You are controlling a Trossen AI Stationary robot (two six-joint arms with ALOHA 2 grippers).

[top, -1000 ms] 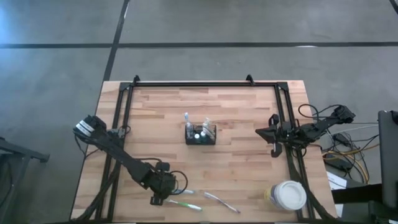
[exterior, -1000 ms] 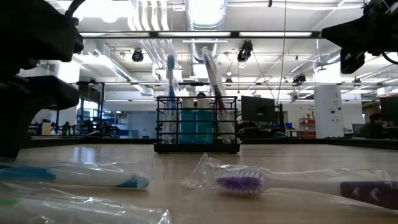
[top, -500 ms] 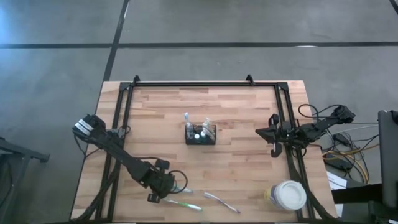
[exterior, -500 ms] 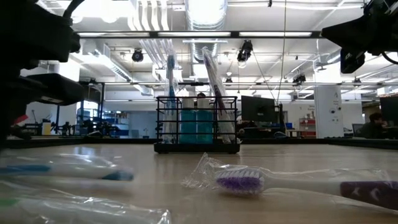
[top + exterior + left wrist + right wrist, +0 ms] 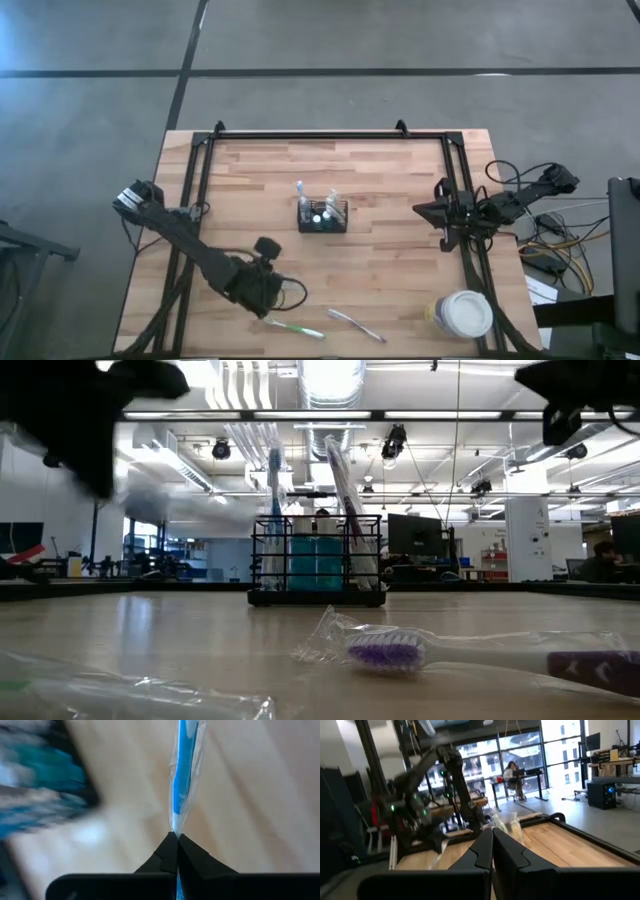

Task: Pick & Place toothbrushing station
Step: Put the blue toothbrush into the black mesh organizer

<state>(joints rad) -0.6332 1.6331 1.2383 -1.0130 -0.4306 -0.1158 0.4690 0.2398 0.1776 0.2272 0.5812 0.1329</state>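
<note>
One black wire-mesh caddy (image 5: 322, 216) stands upright near the middle of the wooden tabletop (image 5: 400, 180). In the low view two wrapped toothbrushes rise out of it, one with a blue handle (image 5: 276, 480) and one leaning pink-white one (image 5: 340, 485), with teal contents showing behind the mesh. From above, two small white caps (image 5: 318, 217) sit inside the caddy; what they belong to cannot be told.

Two more toothbrushes lie flat near the front edge of the tabletop, each in a clear wrapper: a green one (image 5: 296, 327) and, just beside it towards the right arm's side, a pale one (image 5: 355, 324) whose purple bristles (image 5: 385, 654) show in the low view. They lie apart from each other and well apart from the caddy.

A fifth toothbrush, blue (image 5: 184, 770) and also wrapped, is held by the left tool (image 5: 175, 839), whose two fingers are closed on the toothbrush itself. That tool (image 5: 265, 285) is over the front left part of the tabletop, near the green toothbrush.

The right tool (image 5: 440, 213) is at the right edge of the tabletop, level with the caddy, its fingers (image 5: 490, 847) closed together with nothing between them.

One large cup with a white lid (image 5: 464, 314) stands at the front right corner. One person (image 5: 511, 772) sits at a desk in the room beyond.
</note>
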